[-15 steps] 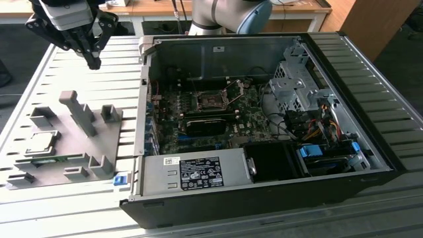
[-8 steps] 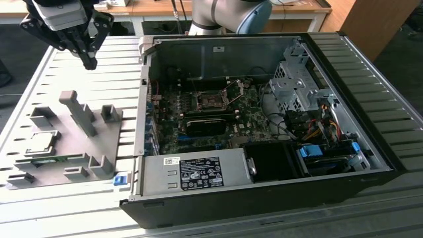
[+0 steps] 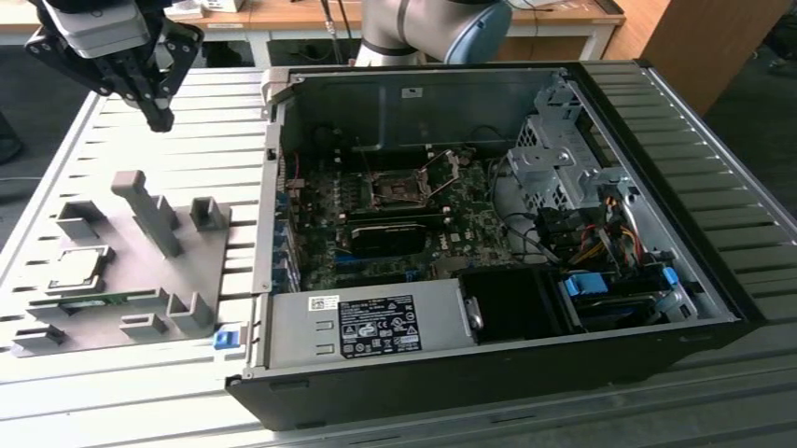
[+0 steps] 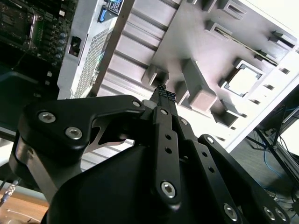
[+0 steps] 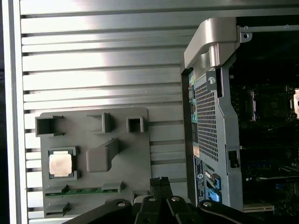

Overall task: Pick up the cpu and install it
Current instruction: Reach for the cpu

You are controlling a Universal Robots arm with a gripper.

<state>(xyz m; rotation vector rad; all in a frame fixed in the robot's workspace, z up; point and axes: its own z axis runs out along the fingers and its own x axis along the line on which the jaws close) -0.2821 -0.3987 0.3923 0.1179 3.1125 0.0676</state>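
The cpu (image 3: 75, 269) is a small square chip with a shiny silver top. It lies flat in a recess of the grey fixture plate (image 3: 134, 271) on the exterior view's left. Both wrist views show the cpu (image 5: 61, 164) (image 4: 243, 80) in that recess. My gripper (image 3: 157, 119) hangs high above the slatted table, beyond the far end of the fixture and well apart from the cpu. Its fingers are shut with nothing between them, and the gripper (image 4: 164, 93) (image 5: 160, 181) tips meet in both wrist views. The black socket (image 3: 398, 189) sits mid-motherboard inside the open case.
The open computer case (image 3: 498, 215) lies on its side, with its raised wall (image 5: 212, 121) between fixture and motherboard. A long green circuit strip (image 5: 84, 190) rests in the fixture near the cpu. Grey posts (image 3: 149, 210) stand up from the fixture. Cables and a drive cage (image 3: 566, 159) crowd the case's right side in the exterior view.
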